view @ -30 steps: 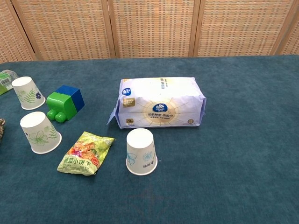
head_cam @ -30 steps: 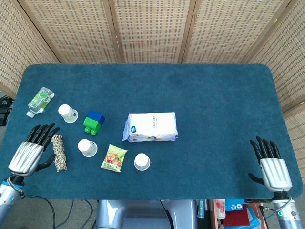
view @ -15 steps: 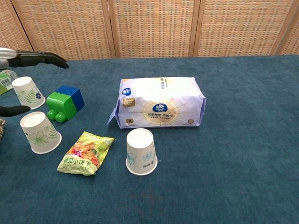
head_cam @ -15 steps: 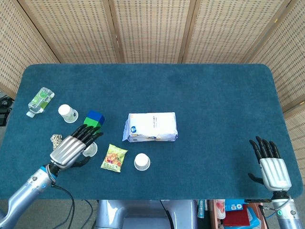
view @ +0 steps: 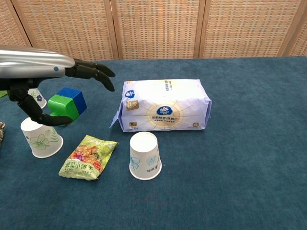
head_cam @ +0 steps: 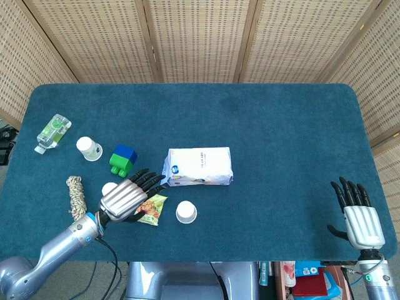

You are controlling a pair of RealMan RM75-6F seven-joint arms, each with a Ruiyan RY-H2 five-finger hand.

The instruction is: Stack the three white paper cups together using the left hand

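Observation:
Three white paper cups stand upside down on the blue table. One cup (head_cam: 89,148) is at the far left, one (head_cam: 109,187) (view: 41,139) sits in front of the green block, and one (head_cam: 186,212) (view: 145,155) is in front of the tissue pack. My left hand (head_cam: 128,196) (view: 50,72) hovers open with fingers spread, above the middle cup and the snack packet, holding nothing. It hides most of the far-left cup in the chest view. My right hand (head_cam: 359,216) lies open at the table's front right edge.
A green and blue block (head_cam: 123,160) (view: 67,105) stands beside the far-left cup. A snack packet (head_cam: 152,210) (view: 87,156), a tissue pack (head_cam: 198,166) (view: 165,105), a coil of rope (head_cam: 75,195) and a small bottle (head_cam: 52,132) also lie on the table.
My left hand has swept right, from beside the rope to above the middle cup and snack packet. The cups and the right hand have not moved.

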